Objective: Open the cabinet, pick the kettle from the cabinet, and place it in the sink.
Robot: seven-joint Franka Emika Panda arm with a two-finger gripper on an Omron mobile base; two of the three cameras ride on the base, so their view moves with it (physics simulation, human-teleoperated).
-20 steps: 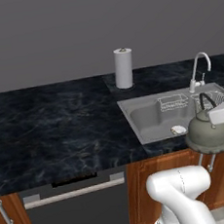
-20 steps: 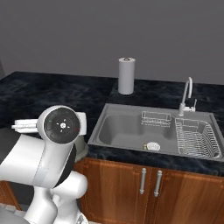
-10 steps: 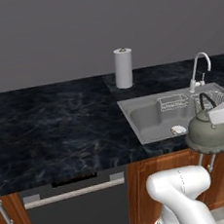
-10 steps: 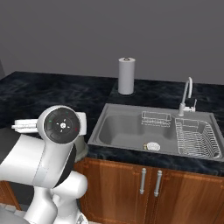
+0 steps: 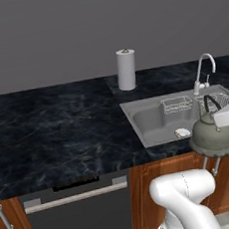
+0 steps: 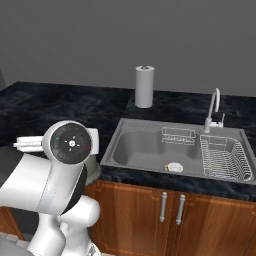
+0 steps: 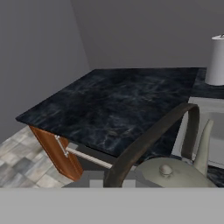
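Observation:
The grey-green kettle (image 5: 211, 136) hangs in the air from its dark arched handle, low at the right of the left base view, where it overlaps the front right corner of the sink (image 5: 150, 124). My gripper (image 5: 219, 116) is shut on that handle. In the hand view the handle (image 7: 148, 138) rises from my gripper (image 7: 114, 181), above the kettle's lid and knob (image 7: 165, 170); the fingertips are hidden. The sink's rim (image 7: 194, 103) lies past the kettle to the right. The steel sink (image 6: 142, 147) is right of my arm. The cabinet is in view.
A white paper-towel roll (image 5: 126, 70) (image 6: 144, 87) stands behind the sink. A chrome faucet (image 6: 214, 107) and a wire dish rack (image 6: 222, 159) occupy the sink's right side. Dark marble counter (image 5: 53, 128) stretches left. Below it are a dishwasher front (image 5: 76, 210) and wooden doors (image 6: 165, 215).

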